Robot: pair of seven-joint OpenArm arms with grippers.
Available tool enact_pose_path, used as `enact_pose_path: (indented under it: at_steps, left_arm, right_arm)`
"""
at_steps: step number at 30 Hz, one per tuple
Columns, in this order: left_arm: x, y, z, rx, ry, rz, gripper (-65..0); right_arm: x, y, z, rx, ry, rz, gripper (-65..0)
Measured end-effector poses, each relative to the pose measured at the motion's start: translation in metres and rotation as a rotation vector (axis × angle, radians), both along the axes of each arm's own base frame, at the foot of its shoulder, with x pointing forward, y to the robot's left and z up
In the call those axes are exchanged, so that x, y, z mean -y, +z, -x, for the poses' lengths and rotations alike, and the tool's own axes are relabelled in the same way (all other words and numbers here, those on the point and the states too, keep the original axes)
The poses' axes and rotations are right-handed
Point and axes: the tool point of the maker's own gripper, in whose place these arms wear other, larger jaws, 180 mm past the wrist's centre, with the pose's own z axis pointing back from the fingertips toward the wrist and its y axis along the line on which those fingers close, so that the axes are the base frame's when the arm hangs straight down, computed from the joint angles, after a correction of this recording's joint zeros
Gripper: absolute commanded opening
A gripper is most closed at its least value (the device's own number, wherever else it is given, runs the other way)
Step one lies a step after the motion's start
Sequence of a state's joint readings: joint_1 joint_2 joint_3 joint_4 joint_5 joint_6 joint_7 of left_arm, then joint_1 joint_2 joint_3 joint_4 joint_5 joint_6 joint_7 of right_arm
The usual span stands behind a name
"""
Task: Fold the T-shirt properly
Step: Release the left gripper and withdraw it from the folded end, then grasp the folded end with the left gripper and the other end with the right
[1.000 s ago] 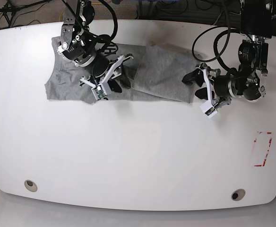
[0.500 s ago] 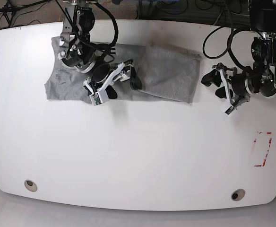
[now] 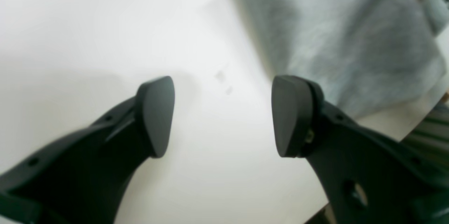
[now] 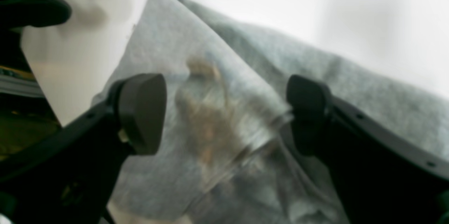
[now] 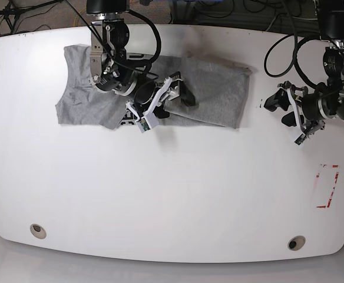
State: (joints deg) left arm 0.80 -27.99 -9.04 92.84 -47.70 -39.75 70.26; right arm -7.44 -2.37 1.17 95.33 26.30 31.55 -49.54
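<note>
T-shirt [image 5: 210,91]: flat, upper middle (partly folded).
Right gripper [image 5: 171,97]: released above cloth, repositioning.
Left gripper [image 5: 290,112]: released, clear, empty.

Grey T-shirt [image 5: 210,94] folded, flat, table's far side.

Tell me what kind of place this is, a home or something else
Most likely a robotics lab or test bench, not a home. A bare white table holds only a grey T-shirt, black cables trail behind its far edge, and red tape marks sit near one side.
</note>
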Motion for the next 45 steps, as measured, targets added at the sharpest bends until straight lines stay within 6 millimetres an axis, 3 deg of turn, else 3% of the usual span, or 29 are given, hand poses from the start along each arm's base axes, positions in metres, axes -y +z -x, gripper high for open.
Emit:
enact_pose_path:
  at_steps: [3, 5, 9, 11, 12, 23, 29, 37, 40, 45]
  left_arm:
    - [-0.005, 0.0, 0.001, -0.006, 0.003, -0.014, -24.3]
    - [-0.005, 0.0, 0.001, -0.006, 0.003, -0.014, -24.3]
    - [-0.004, 0.001, 0.0, 0.0, 0.003, -0.005, -24.3]
    - [-0.005, 0.001, 0.001, -0.002, 0.003, -0.012, -24.3]
    - [-0.006, 0.001, 0.001, -0.002, 0.003, -0.015, -24.3]
    - [-0.006, 0.001, 0.001, -0.003, 0.003, -0.014, -24.3]
    - [-0.006, -0.001, 0.003, -0.009, 0.003, -0.012, -24.3]
    - [-0.006, -0.009, 0.014, -0.039, 0.002, -0.016, -24.3]
    - [-0.004, -0.01, 0.015, -0.042, 0.002, -0.01, -24.3]
    - [-0.004, -0.011, 0.015, -0.044, 0.0, -0.013, -24.3]
  right_arm:
    - [0.002, -0.004, 0.003, -0.011, -0.001, 0.006, -19.2]
    - [0.001, -0.006, 0.006, -0.016, 0.008, 0.012, -27.0]
    - [-0.005, -0.007, 0.009, -0.018, 0.034, 0.017, -54.5]
    - [-0.008, -0.005, 0.008, -0.012, 0.036, 0.01, -63.1]
    - [-0.008, -0.004, 0.008, -0.01, 0.037, 0.009, -64.2]
    - [-0.001, 0.01, 0.006, 0.02, 0.077, 0.071, -58.8]
    - [0.005, 0.03, -0.012, 0.077, 0.097, 0.113, -58.7]
    - [0.012, 0.039, -0.028, 0.092, 0.123, 0.172, -58.5]
    - [0.012, 0.042, -0.032, 0.103, 0.123, 0.173, -53.4]
    - [0.014, 0.032, -0.034, 0.071, 0.126, 0.178, -34.4]
